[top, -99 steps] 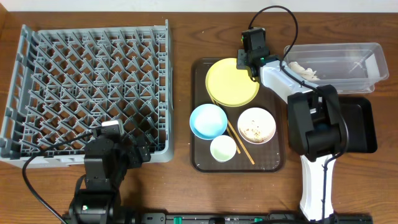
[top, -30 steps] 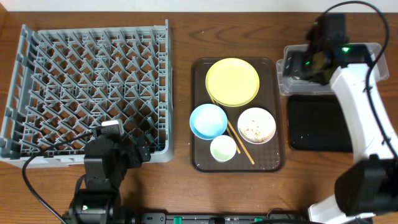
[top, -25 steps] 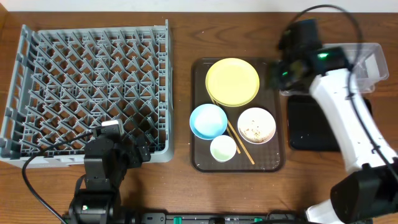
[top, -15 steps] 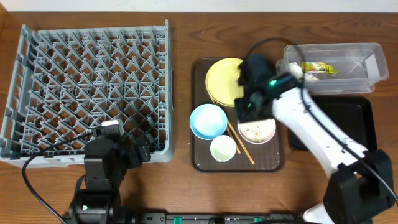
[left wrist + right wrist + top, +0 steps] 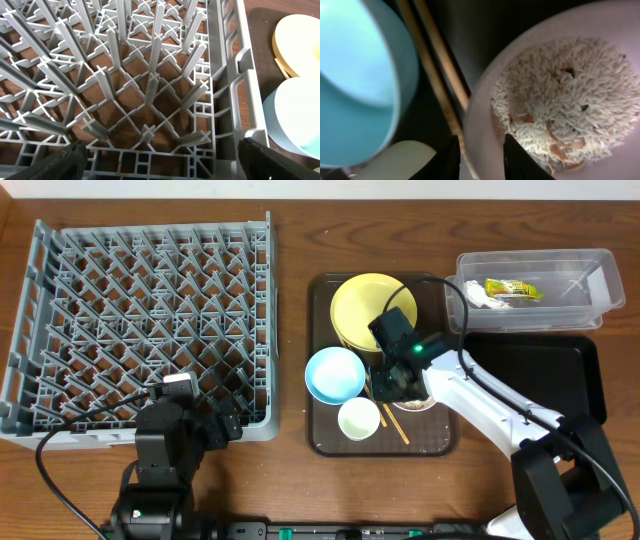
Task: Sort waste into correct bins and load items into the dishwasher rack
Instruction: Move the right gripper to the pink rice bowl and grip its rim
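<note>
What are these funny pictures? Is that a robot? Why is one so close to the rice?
Yes, a robot with two arms, each ending in a claw. One picture looks down from above; two come from wrist cameras. The table holds a grey rack, a clear tub, a black tray, and a brown tray with yellow plate, blue bowl, cup, chopsticks and a white bowl of rice scraps. The right claw is open around that bowl's rim, so its camera is close. The left claw, open, hovers over the rack's edge, holding nothing.
</note>
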You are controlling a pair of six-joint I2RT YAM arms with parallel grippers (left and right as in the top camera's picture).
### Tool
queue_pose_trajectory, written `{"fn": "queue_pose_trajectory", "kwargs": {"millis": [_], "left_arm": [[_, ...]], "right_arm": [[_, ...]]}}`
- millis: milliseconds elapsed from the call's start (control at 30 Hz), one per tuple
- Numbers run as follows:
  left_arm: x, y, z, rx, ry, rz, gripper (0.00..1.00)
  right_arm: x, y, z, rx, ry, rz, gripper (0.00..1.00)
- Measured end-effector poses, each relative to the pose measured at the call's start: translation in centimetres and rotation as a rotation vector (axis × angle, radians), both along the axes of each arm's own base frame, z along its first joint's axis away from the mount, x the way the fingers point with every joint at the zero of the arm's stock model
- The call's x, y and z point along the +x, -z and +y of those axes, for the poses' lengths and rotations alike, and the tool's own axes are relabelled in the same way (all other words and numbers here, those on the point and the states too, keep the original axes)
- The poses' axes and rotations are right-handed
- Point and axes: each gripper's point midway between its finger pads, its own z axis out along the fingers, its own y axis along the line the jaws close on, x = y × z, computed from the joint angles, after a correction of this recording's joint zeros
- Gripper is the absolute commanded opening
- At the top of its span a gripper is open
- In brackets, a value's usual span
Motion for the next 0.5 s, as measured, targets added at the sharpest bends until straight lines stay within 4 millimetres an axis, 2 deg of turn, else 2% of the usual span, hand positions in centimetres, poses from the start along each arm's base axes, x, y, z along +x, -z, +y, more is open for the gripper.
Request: {"fn": "queue_pose_trajectory", "kwargs": {"millis": [167, 333, 500], "left_arm": [[0.0, 0.0, 0.0, 0.0, 0.0, 0.0, 0.98], [0.0, 0.0, 0.0, 0.0, 0.0, 0.0, 0.98], [0.0, 0.0, 0.0, 0.0, 0.0, 0.0, 0.98]], "right_arm": [[-0.5, 0.7, -0.4, -0.012, 0.01, 0.01, 0.17], [0.3, 0.6, -0.2, -0.015, 0.017, -0.03, 0.12], [0.9, 0.5, -1.0, -0.06, 0.029, -0.06, 0.08]]}}
